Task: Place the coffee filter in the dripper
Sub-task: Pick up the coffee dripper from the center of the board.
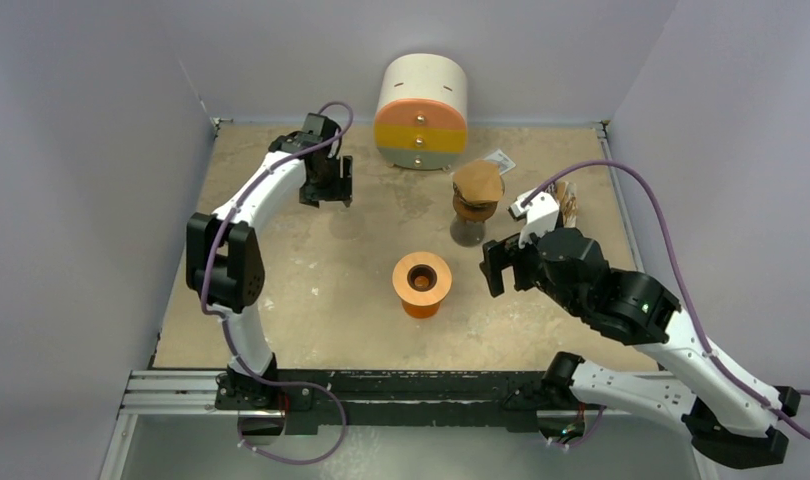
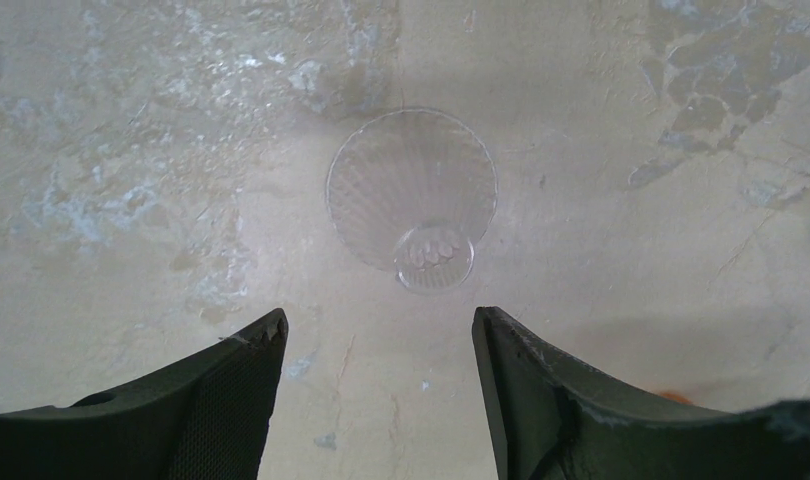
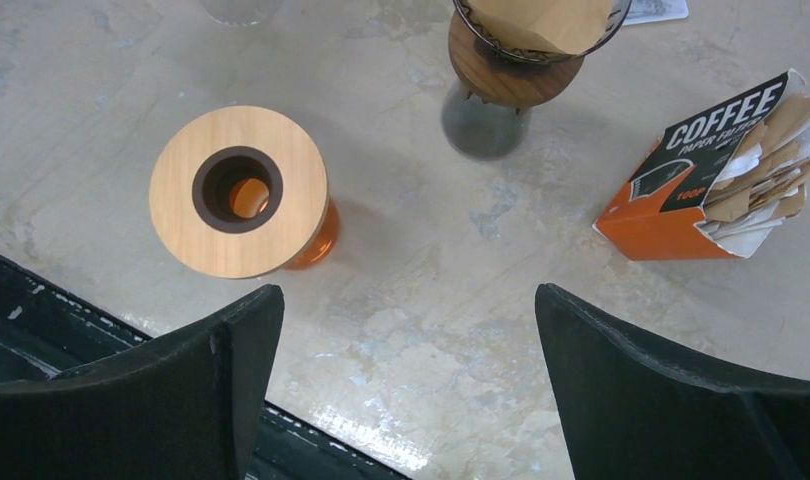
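The dripper, a wire cone on a wooden collar, stands on a dark glass carafe at the back right of centre. A brown paper coffee filter sits inside it and also shows in the right wrist view. My right gripper is open and empty, hanging over the table in front of the dripper; in its own view only bare table lies between the fingers. My left gripper is open and empty at the back left, above a clear ribbed glass cup.
An orange vessel with a round wooden holed top stands mid-table. A white, orange and yellow drawer cylinder is at the back wall. An orange box of paper filters lies to the right of the dripper. A small printed paper lies behind it.
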`<move>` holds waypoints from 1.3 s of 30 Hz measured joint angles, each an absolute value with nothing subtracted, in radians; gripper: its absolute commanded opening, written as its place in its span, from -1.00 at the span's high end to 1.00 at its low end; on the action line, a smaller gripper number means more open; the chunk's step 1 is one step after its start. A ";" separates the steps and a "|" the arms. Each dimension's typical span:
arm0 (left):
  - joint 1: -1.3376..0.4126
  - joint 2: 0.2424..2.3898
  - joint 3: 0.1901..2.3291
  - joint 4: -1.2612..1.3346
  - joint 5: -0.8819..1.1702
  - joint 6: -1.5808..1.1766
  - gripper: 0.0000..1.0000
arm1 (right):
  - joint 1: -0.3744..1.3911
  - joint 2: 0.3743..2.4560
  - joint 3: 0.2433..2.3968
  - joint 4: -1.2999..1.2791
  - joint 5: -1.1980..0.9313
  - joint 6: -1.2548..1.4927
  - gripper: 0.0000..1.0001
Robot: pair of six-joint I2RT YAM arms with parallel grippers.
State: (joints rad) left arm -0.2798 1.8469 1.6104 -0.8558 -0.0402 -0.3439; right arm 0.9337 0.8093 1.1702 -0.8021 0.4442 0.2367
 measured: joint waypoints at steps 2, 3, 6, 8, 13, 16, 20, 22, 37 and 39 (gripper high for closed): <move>-0.281 1.882 1.634 -0.859 -0.033 -0.344 -0.30 | 0.934 0.802 1.168 -0.802 0.440 0.234 -0.95; -0.282 1.900 1.650 -0.860 -0.031 -0.344 -0.29 | 0.934 0.800 1.167 -0.802 0.433 0.234 -0.95; -0.282 1.942 1.696 -0.863 -0.026 -0.344 -0.28 | 0.934 0.797 1.158 -0.802 0.423 0.229 -0.95; -0.282 1.963 1.721 -0.866 -0.022 -0.345 -0.27 | 0.934 0.797 1.153 -0.803 0.421 0.226 -0.95; -0.283 1.983 1.737 -0.881 -0.014 -0.347 -0.20 | 0.934 0.798 1.151 -0.802 0.415 0.220 -0.95; -0.287 1.991 1.737 -0.888 -0.007 -0.348 -0.18 | 0.934 0.798 1.151 -0.801 0.413 0.217 -0.95; -0.303 2.009 1.737 -0.894 -0.007 -0.348 -0.15 | 0.934 0.798 1.151 -0.801 0.405 0.215 -0.95; -0.311 2.016 1.737 -0.899 -0.009 -0.348 -0.13 | 0.934 0.798 1.151 -0.801 0.404 0.215 -0.95; -0.327 2.020 1.737 -0.907 -0.041 -0.347 0.11 | 0.934 0.795 1.140 -0.799 0.405 0.215 -0.95; -0.328 2.022 1.737 -0.908 -0.042 -0.347 0.14 | 0.934 0.795 1.140 -0.799 0.405 0.215 -0.95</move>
State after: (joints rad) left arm -0.3279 2.0216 1.7374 -0.9077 -0.0422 -0.3473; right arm 0.9337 0.7948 1.1400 -0.7990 0.4046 0.2153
